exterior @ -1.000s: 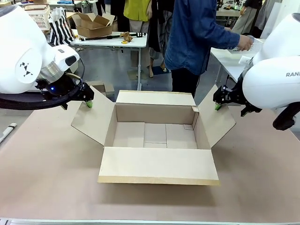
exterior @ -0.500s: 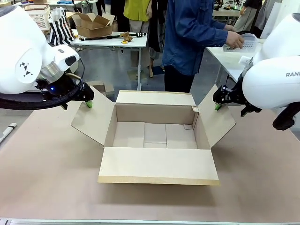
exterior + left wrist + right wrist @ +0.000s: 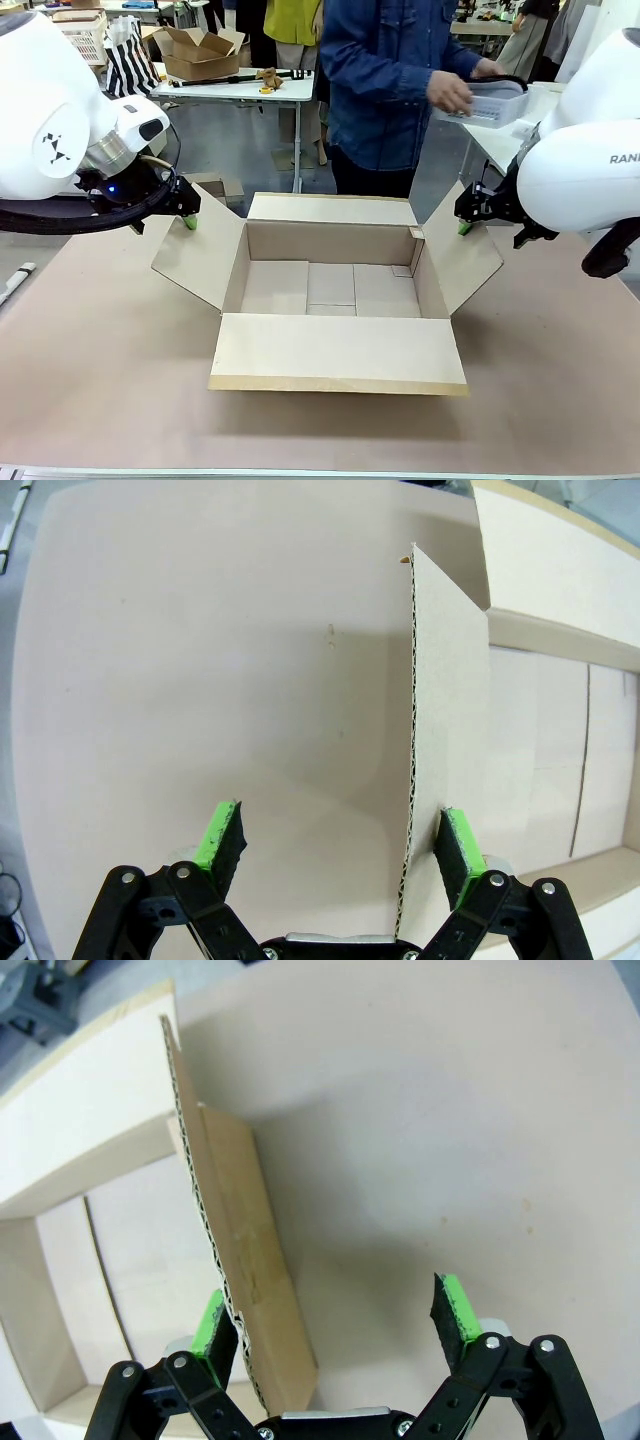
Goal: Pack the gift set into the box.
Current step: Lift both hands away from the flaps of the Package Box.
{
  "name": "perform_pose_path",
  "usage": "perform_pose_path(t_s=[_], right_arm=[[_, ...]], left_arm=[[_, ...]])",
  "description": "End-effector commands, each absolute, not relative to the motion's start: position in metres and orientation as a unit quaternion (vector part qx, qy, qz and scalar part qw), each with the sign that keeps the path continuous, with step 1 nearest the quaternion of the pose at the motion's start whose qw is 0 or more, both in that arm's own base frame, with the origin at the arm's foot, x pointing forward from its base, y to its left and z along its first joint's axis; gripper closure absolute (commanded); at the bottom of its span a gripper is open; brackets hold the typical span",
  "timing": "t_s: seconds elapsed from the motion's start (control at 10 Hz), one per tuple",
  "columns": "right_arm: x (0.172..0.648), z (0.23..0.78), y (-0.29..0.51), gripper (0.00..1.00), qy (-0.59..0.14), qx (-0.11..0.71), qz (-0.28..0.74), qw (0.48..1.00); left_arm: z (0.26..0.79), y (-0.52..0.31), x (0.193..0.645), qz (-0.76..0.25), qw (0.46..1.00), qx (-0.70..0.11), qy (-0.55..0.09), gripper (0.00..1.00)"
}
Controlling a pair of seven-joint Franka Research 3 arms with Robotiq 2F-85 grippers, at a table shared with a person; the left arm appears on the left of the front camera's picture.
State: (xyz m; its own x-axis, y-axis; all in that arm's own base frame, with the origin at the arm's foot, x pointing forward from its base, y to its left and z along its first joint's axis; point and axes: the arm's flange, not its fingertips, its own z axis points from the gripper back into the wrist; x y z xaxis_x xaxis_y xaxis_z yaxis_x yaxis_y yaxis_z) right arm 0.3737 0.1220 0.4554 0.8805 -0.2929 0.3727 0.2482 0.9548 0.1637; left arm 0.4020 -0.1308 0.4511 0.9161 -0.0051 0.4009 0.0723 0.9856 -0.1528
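The box (image 3: pixel 335 290), a large brown carton, sits open in the middle of the table with all four flaps spread and nothing inside. My left gripper (image 3: pixel 188 215) is open astride the top edge of the left flap (image 3: pixel 440 680); the cardboard edge runs close to one green pad (image 3: pixel 455 848). My right gripper (image 3: pixel 463 222) is open astride the right flap (image 3: pixel 235 1250), whose edge lies by one pad (image 3: pixel 212 1325). Behind the box, a person in a blue shirt holds a pale plastic tray (image 3: pixel 490 102), probably the gift set, in both hands.
The brown tabletop (image 3: pixel 100 380) has free room in front of and beside the box. A white side table (image 3: pixel 500 140) stands at the far right. Farther back, another table carries a smaller cardboard box (image 3: pixel 200 52) and a striped bag (image 3: pixel 130 60).
The person has turned from the side table toward the box, bringing the plastic tray leftward. Both arms and the box have stayed still.
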Motion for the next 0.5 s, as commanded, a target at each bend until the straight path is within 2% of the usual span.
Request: perform_pose_path(t_s=[0.0, 0.4], right_arm=[[0.3744, 0.459, 0.123, 0.0, -0.201, 0.048, -0.148, 0.967], [0.3744, 0.459, 0.123, 0.0, -0.201, 0.048, -0.148, 0.967]], left_arm=[[0.4518, -0.1306, 0.4017, -0.013, 0.976, -0.077, -0.202, 0.0], [0.4518, -0.1306, 0.4017, -0.013, 0.976, -0.077, -0.202, 0.0]])
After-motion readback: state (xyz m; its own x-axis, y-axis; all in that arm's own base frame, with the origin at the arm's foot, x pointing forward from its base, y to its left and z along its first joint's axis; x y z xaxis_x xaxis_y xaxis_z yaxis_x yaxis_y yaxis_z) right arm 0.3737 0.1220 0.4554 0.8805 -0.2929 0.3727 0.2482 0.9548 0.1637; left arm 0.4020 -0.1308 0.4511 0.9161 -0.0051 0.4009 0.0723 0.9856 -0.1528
